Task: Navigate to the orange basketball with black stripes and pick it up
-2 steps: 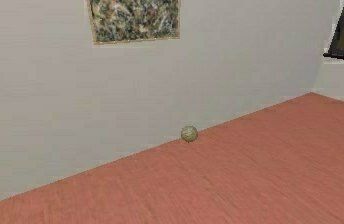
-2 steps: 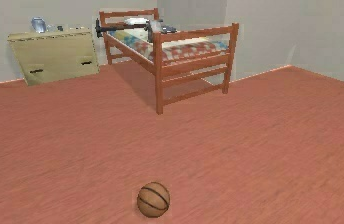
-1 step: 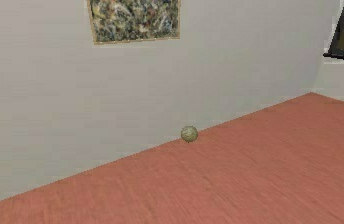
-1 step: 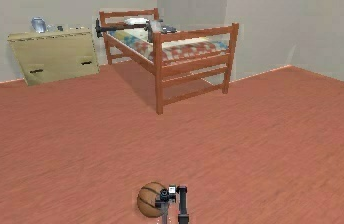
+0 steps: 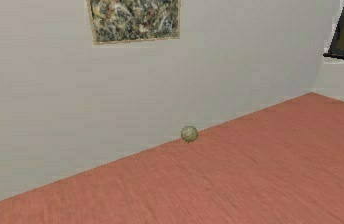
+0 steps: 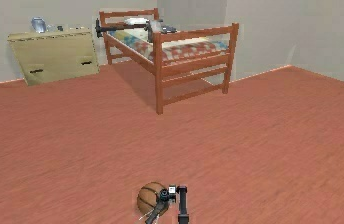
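Basketball [image 6: 150, 197] at jaws, cannot tell if held; open floor [image 6: 230, 130] around, bed [image 6: 170, 45] well apart.

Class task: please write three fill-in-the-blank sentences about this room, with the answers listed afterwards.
The small ball by the wall is ____ in colour.
The basketball near the gripper is ____ with dark stripes.
In the arm side view, the dresser stands to the ____ of the bed.
Missing words: green, orange, left.
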